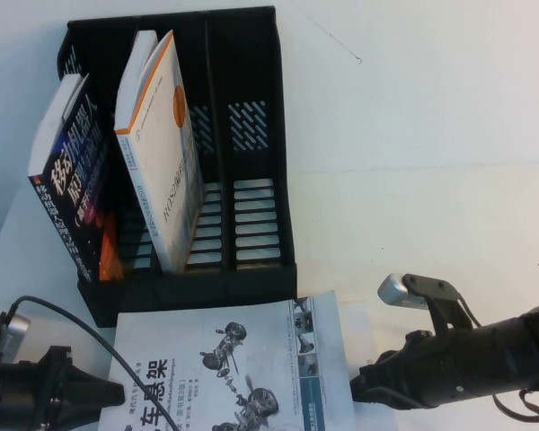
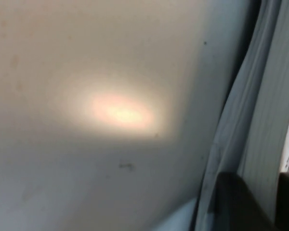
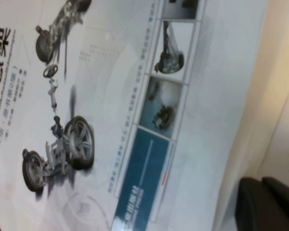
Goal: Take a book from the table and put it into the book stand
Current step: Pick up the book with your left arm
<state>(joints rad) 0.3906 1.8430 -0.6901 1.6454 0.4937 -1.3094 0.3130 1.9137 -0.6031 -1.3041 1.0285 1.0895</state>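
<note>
The book (image 1: 229, 368) lies flat on the surface (image 1: 431, 135), cover up, just in front of the book stand (image 1: 251, 117) and between the two arms. The left hand (image 1: 117, 392) sits low at the book's left edge; in the left wrist view its dark fingertips (image 2: 236, 202) appear to straddle the page block, so it looks to be pinching the book's edge, though whether the grip is firm I cannot tell. The right hand (image 1: 359, 388) is at the book's right edge, its fingers (image 3: 265, 204) lying close together beside the cover and apparently gripping nothing.

The main risk, as I judge it, is a shallow pinch on a thin paperback: it may catch only the cover or a few pages, so the book fans open, sags or slips when lifted. A limp book could also snag on the stand's front lip or on the orange-edged book (image 1: 162, 153) leaning across the middle compartment. The right compartment is the free one.

Hidden: the book's near edge is cut off by the overhead frame, and the left wrist view is largely a blurred glare on the surface
</note>
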